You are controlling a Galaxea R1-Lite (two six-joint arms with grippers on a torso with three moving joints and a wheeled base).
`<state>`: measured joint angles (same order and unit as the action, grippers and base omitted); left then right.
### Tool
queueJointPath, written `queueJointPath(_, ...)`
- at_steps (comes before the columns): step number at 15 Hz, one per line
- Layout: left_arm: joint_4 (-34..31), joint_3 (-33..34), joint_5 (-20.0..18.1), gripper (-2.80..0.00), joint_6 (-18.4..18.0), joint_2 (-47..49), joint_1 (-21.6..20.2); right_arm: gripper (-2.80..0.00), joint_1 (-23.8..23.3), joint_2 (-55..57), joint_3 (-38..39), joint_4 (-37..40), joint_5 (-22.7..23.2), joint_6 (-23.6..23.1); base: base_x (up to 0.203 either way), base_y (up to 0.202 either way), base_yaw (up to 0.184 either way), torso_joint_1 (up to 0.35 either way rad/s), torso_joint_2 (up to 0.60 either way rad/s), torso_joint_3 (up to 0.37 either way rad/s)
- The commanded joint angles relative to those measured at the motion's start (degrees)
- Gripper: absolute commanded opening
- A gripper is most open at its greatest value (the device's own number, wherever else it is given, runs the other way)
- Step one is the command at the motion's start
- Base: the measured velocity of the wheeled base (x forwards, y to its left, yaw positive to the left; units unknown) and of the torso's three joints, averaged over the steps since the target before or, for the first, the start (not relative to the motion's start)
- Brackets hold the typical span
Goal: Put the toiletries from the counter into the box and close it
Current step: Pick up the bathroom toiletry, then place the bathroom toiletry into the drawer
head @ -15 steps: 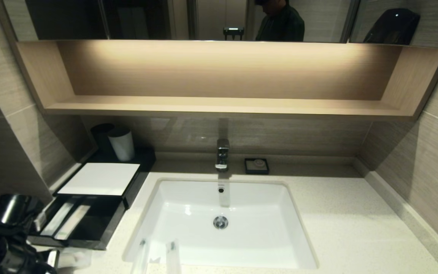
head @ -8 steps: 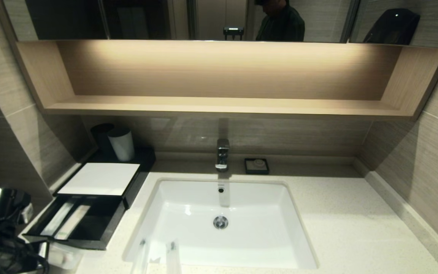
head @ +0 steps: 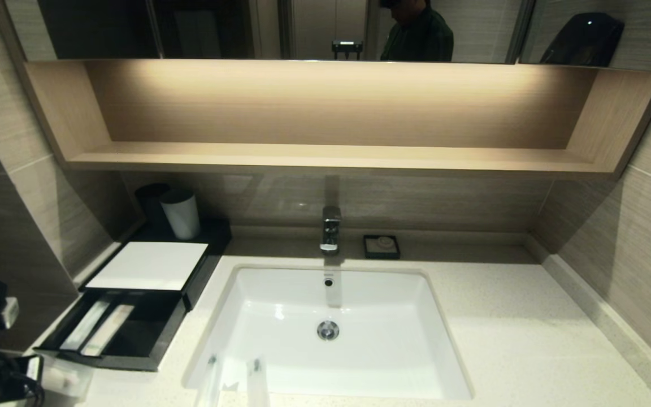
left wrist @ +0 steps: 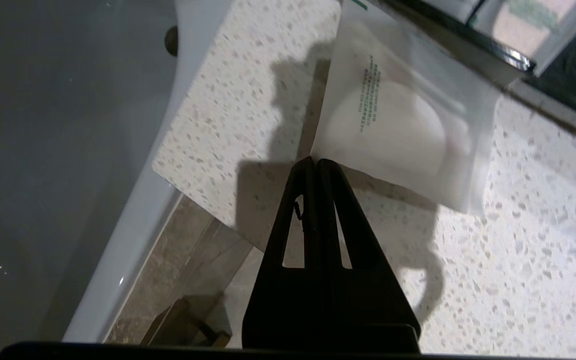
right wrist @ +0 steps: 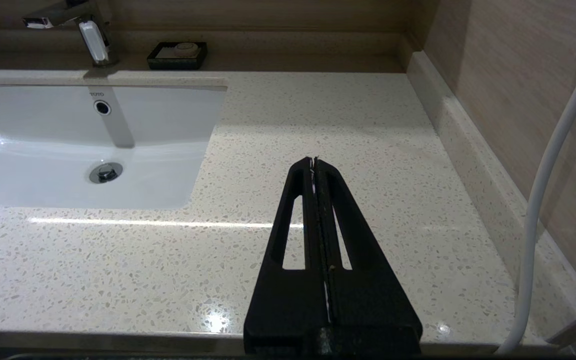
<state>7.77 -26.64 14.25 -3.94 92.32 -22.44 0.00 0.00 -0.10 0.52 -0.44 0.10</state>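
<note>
Two long packets (head: 98, 327) are already laid in the open drawer (head: 133, 339) of the box (head: 147, 265), while the square packet (left wrist: 403, 135) hangs from the left gripper just in front of it. Over the last second the left gripper (left wrist: 316, 161) has been drawn back toward the counter's near-left edge, fingers pressed together at the packet's corner; it is pinched between them. The right gripper (right wrist: 314, 160) is parked, closed, empty.

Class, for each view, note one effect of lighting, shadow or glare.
Head view: a hidden strip lights the wooden shelf brightest at its middle. Left wrist view: the shut left hand casts a hard shadow on the counter. Right wrist view: a glare streak crosses the counter before the basin.
</note>
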Motion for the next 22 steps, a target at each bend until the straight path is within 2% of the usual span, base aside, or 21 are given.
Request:
queueJointPath(1,3.3,-0.2,0.1,-2.80,-0.3,-0.9,-1.6,-2.80,0.1,0.0,0.0,0.0,0.0,0.0,0.000,0.000,0.000,0.000,0.00,0.000)
queueJointPath(5,11.6,0.4,-0.7,-2.80,-0.1,-1.5,-1.6,-2.80,0.1,0.0,0.0,0.0,0.0,0.0,0.000,0.000,0.000,0.000,0.00,0.000)
queueJointPath(8,15.5,0.8,-3.3,-2.80,0.0,-1.5,-1.1,-2.80,0.0,0.0,0.0,0.0,0.0,0.0,0.000,0.000,0.000,0.000,0.00,0.000)
queueJointPath(12,17.4,0.8,-5.6,-2.80,1.2,-1.1,2.3,-2.80,0.0,0.0,0.0,0.0,0.0,0.0,0.000,0.000,0.000,0.000,0.00,0.000)
queueJointPath(15,19.9,0.9,-6.7,-2.80,4.1,-0.5,5.0,-2.80,0.0,0.0,0.0,0.0,0.0,0.0,0.000,0.000,0.000,0.000,0.00,0.000)
queueJointPath(22,24.4,-0.3,-10.9,-2.80,7.0,0.9,6.4,-2.80,0.0,0.0,0.0,0.0,0.0,0.0,0.000,0.000,0.000,0.000,0.00,0.000)
